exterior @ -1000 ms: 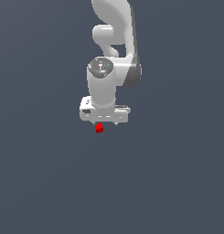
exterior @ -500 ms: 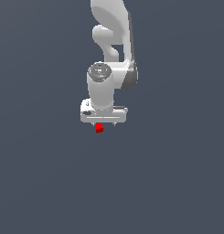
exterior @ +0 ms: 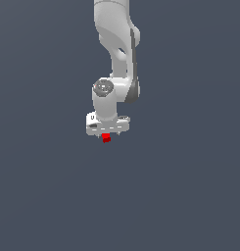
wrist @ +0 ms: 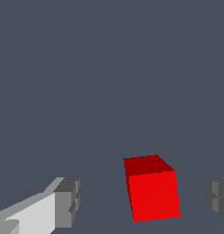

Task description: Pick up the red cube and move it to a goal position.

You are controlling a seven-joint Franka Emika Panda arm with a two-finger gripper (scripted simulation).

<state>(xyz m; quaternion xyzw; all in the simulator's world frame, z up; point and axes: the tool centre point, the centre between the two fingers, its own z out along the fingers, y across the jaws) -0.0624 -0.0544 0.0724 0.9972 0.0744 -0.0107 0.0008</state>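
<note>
Claw (wrist: 143,201) spread – red cube (wrist: 152,188) between fingers, untouched.

red cube (wrist: 152,194) | bright, matte | slightly skewed | on dark grey floor

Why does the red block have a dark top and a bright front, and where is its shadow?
Wrist view: the red cube is shaded darker on top, brighter in front, with no shadow visible; the fingers have jagged edges. Exterior view: flat grey ground, no shadow either.
</note>
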